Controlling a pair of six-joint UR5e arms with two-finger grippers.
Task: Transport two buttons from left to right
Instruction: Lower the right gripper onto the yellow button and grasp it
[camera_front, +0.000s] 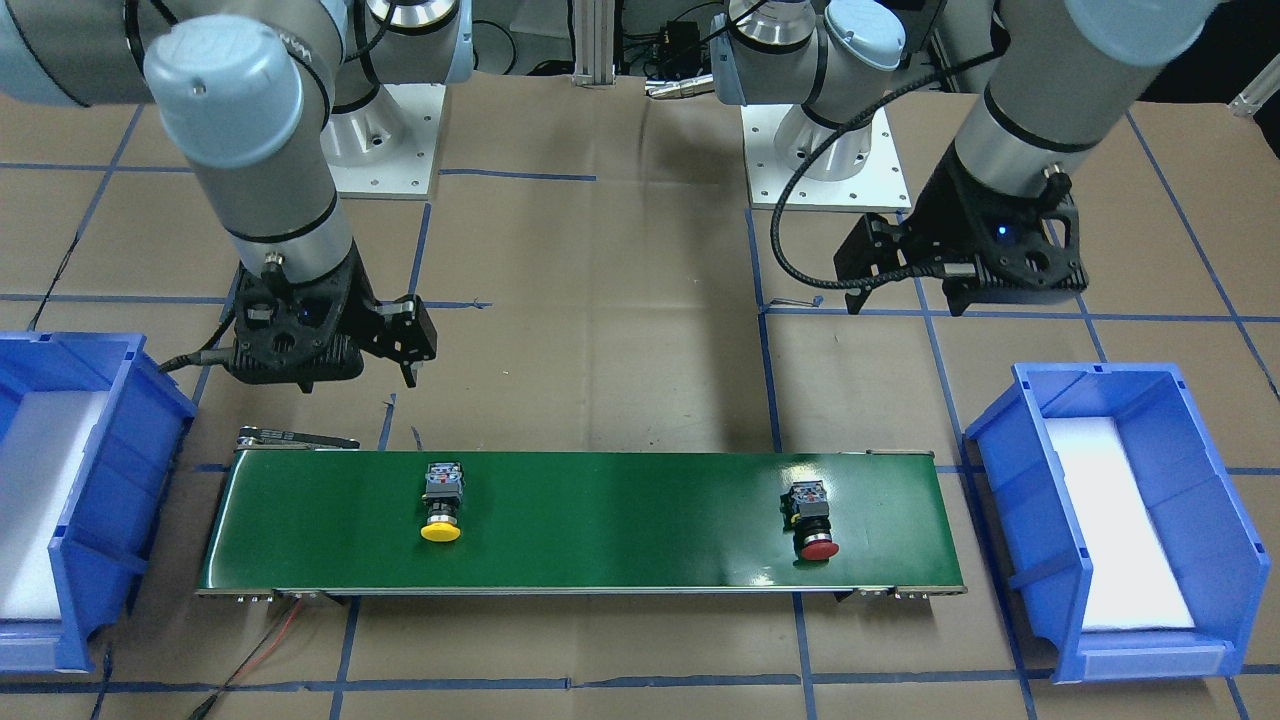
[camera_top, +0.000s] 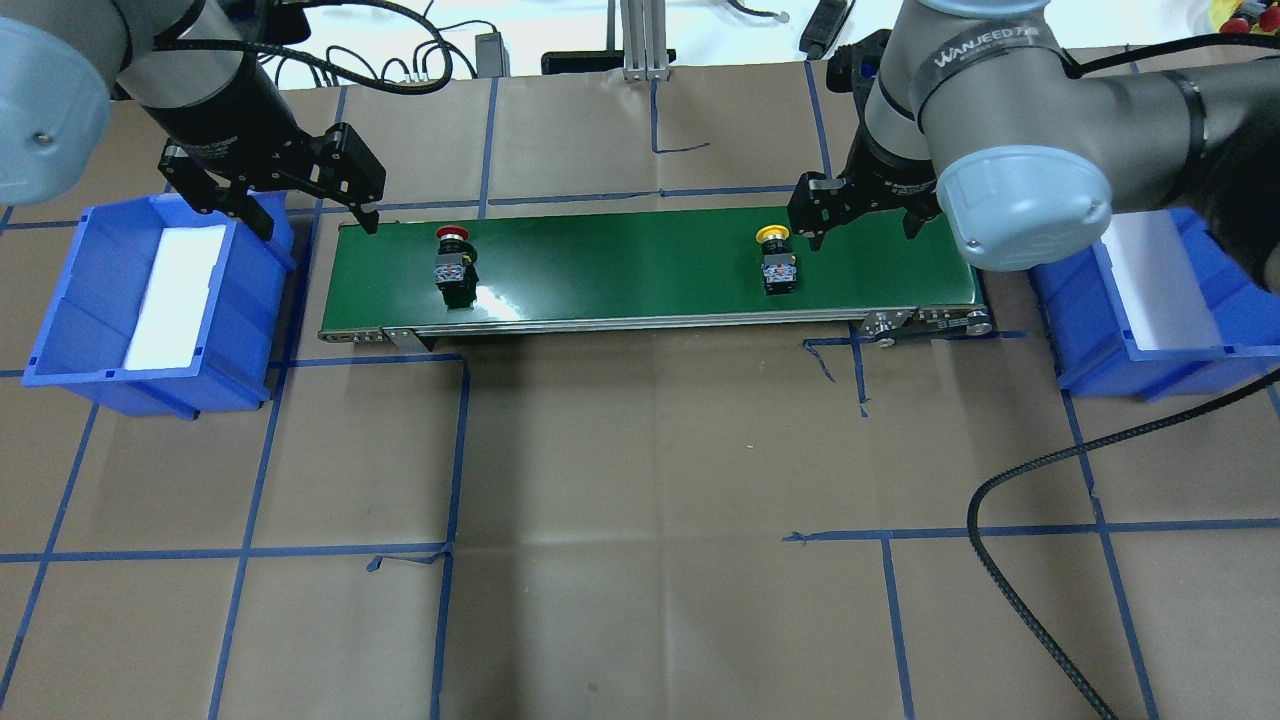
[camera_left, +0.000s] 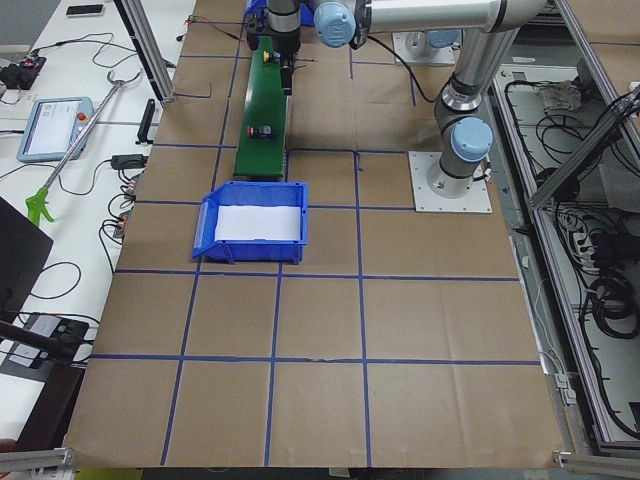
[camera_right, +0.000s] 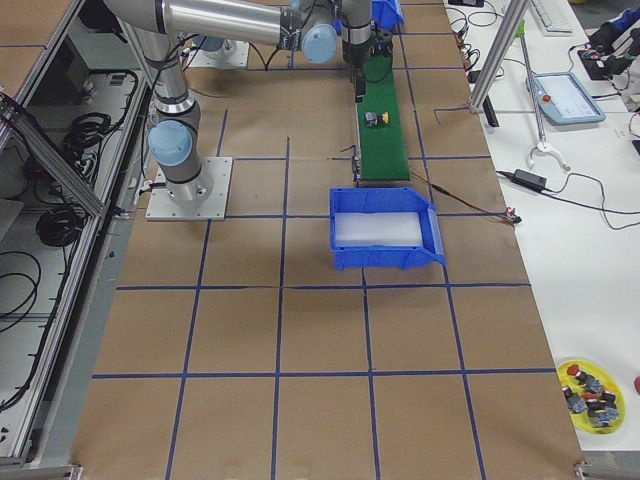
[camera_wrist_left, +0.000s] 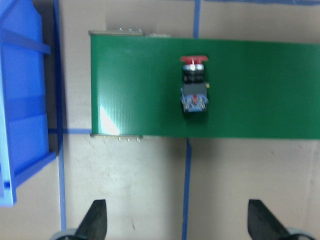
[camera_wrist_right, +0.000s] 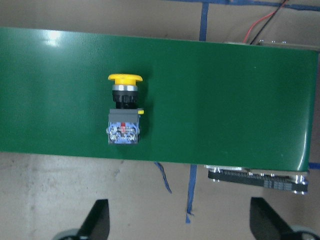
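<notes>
The yellow button (camera_top: 777, 262) lies crosswise on the belt (camera_top: 620, 275), well below the right gripper (camera_top: 862, 226), spread and empty.

I work in a robotics lab: my base plates (camera_front: 880, 185) are bolted to a paper-covered table (camera_top: 640, 450) gridded with blue tape (camera_top: 458, 450), with a teach pendant (camera_left: 55, 128), loose cables (camera_left: 600, 295) and aluminium framing (camera_top: 645, 45) alongside.

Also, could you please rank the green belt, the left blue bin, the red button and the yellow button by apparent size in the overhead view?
1. green belt
2. left blue bin
3. red button and yellow button: they look alike, so no ranking between them.
</notes>
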